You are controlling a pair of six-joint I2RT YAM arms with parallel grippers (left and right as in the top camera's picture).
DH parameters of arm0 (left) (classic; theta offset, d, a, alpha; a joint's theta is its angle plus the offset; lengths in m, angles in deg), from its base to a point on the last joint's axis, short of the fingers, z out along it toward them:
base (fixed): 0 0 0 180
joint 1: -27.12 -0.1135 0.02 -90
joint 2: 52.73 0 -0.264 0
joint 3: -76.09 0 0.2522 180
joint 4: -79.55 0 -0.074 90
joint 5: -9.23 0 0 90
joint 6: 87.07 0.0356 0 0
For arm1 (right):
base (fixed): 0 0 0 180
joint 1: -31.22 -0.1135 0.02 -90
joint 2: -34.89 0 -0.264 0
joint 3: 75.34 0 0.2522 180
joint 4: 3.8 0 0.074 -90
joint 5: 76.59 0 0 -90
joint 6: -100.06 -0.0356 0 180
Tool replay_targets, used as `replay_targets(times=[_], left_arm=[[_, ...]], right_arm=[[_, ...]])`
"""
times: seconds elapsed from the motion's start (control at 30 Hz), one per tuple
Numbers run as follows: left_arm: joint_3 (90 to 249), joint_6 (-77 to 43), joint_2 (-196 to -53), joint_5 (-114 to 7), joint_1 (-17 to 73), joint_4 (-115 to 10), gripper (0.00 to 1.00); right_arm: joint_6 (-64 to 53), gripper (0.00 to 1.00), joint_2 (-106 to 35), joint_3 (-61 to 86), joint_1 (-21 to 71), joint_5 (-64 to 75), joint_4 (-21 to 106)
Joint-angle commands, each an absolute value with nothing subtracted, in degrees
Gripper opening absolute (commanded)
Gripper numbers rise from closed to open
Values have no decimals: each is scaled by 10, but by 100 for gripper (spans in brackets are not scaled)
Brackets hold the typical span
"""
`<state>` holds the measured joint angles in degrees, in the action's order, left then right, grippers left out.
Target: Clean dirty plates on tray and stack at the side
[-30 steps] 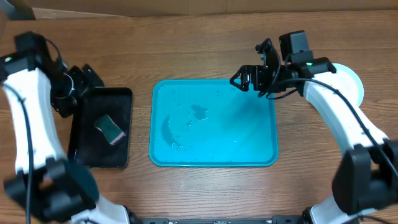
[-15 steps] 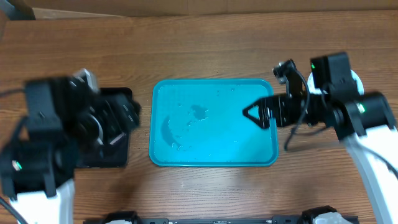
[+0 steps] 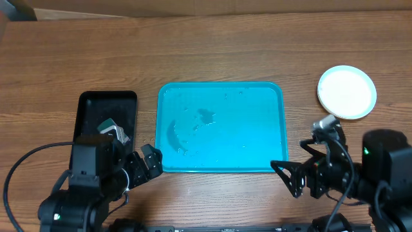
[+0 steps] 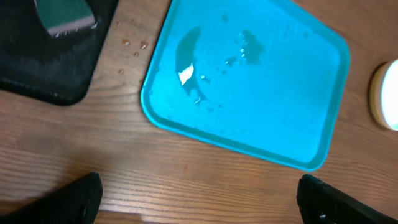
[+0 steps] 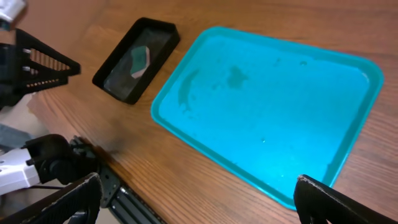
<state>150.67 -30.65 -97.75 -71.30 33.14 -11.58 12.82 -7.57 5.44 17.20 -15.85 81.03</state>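
The turquoise tray (image 3: 257, 151) lies at the table's middle with only water drops on it; it also shows in the left wrist view (image 4: 267, 93) and the right wrist view (image 5: 280, 118). A stack topped by the white plate (image 3: 347, 92) rests on the table at the far right; its edge shows in the left wrist view (image 4: 385, 93). I cannot tell how many plates the stack holds; no yellow-green or mint plate shows. My left gripper (image 3: 149, 164) (image 4: 199, 202) is open and empty near the tray's front left corner. My right gripper (image 3: 288, 175) (image 5: 199, 199) is open and empty near the tray's front right corner.
A black tray (image 3: 106, 109) with a green sponge (image 3: 113, 129) in it sits left of the turquoise tray; both show in the right wrist view (image 5: 137, 59). Water drops (image 4: 134, 45) lie on the wood between the trays. The table's front edge is close below both arms.
Both arms have pulled back from beside the tray to the table's front edge. The right arm moved off the white plate stack, which now shows fully.
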Motion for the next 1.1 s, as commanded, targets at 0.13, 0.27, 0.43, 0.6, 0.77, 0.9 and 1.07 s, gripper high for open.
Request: replay_targets(times=[0.13, 0.27, 0.43, 0.6, 0.77, 0.9, 1.07], left_arm=[[1499, -335, -995, -724, 335, -120, 100], [1499, -335, -1001, -724, 335, -120, 100], [1499, -335, -1002, -724, 335, -120, 100], [1499, -335, -1003, -724, 335, -120, 100], [1499, -335, -1003, -724, 335, -120, 100], [1499, -335, -1003, -724, 335, -120, 100], [1499, -335, -1003, -724, 335, -120, 100]], right_arm=[[133, 100, -76, 50, 169, -145, 807], [133, 100, -75, 50, 169, -145, 807], [133, 100, -76, 50, 169, -145, 807], [133, 100, -76, 50, 169, -145, 807], [133, 100, -75, 50, 169, -145, 810], [133, 100, -75, 49, 164, -127, 814], [133, 100, -37, 1, 166, -96, 788]])
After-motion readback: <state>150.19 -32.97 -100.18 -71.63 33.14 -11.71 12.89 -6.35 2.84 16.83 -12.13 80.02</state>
